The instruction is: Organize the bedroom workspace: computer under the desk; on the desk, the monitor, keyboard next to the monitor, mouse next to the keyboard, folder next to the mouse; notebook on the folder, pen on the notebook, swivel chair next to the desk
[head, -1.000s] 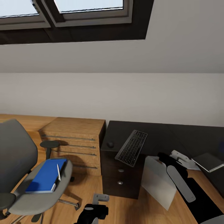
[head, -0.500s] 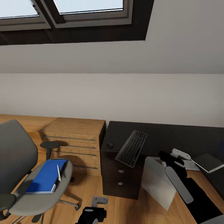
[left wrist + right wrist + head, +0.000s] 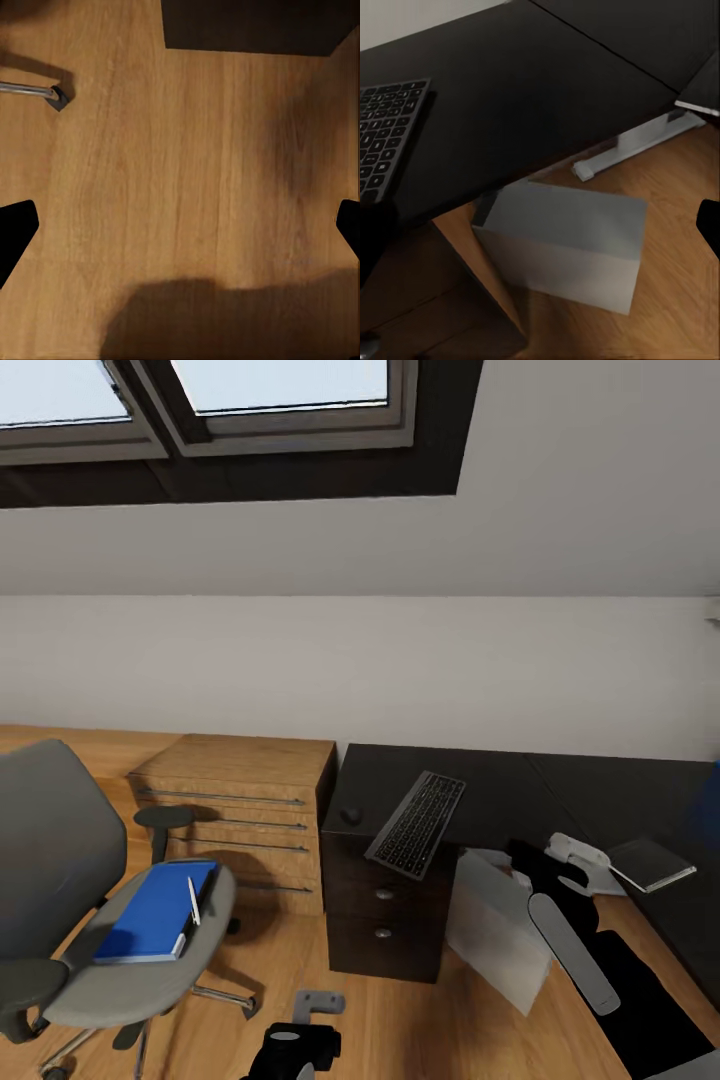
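Wooden floor [image 3: 187, 135] well below the left gripper [image 3: 180, 225], with fingers spread wide and empty. Right gripper [image 3: 575, 855] likewise wide open, holding nothing, above the grey computer [image 3: 495, 930] partly under the counter [image 3: 520, 790]. Next out, blue folder [image 3: 155, 925] flat on the chair [image 3: 50, 850] seat, with pen [image 3: 191, 901] on its cover (apt to roll if tipped). Probably stiff, light and slick: best pinched at an edge and kept level. Farther back, keyboard [image 3: 415, 825] at the counter's front edge, mouse [image 3: 351, 816] just beside it, notebook [image 3: 652, 863] well off right.

Left arm [image 3: 293, 1050]: black rounded housing, grey disc, pale grey bracket, lower centre | Right arm [image 3: 600, 960]: glossy black shell, long grey oval panel, white wrist piece, lower right
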Controlling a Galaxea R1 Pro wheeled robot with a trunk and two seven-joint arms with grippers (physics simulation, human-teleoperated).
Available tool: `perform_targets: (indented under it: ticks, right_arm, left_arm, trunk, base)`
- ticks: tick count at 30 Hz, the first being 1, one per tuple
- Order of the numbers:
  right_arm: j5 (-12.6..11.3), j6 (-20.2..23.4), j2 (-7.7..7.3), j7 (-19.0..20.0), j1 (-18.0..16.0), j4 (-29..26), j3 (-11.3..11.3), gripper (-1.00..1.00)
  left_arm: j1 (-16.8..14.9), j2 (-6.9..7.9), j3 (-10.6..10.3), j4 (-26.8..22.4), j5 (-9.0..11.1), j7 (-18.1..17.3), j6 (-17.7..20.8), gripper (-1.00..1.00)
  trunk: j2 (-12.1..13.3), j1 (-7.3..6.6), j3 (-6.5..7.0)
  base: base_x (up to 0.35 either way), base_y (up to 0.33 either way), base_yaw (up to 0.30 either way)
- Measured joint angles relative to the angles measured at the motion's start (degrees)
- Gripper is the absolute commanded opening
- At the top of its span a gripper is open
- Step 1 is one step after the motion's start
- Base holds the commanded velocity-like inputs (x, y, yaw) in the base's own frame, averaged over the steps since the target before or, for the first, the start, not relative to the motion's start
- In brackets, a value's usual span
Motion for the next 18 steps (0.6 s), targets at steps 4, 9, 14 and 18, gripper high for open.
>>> perform_targets:
  ticks: [4, 9, 14, 18]
  right_arm:
    - [0.0, 0.0, 0.0, -0.02, 0.0, -0.08, -0.04, 1.0]
    - [0.0, 0.0, 0.0, -0.02, 0.0, -0.21, -0.04, 1.0]
    - [-0.01, 0.0, 0.0, -0.02, 0.0, -0.11, -0.07, 1.0]
    - [-0.01, 0.0, 0.0, -0.02, 0.0, -0.05, -0.1, 1.0]
  left_arm:
    - [-0.01, 0.01, 0.03, 0.0, 0.01, 0.04, -0.15, 1.0]
    - [0.0, -0.05, 0.01, 0.09, 0.13, -0.04, -0.2, 1.0]
    - [0.0, -0.03, 0.04, 0.12, 0.17, -0.06, -0.24, 1.0]
    - [0.0, -0.06, 0.01, 0.14, 0.17, -0.06, -0.25, 1.0]
  trunk:
    - [0.0, -0.01, -0.24]
    - [0.0, -0.03, -0.65]
    - [0.0, -0.03, -1.08]
    - [0.0, -0.03, -1.4]
  base:
    - [-0.242, 0.0, -0.098]
    - [-0.072, 0.0, -0.051]
    - [-0.015, 0.0, -0.111]
    - [-0.002, 0.0, -0.142]
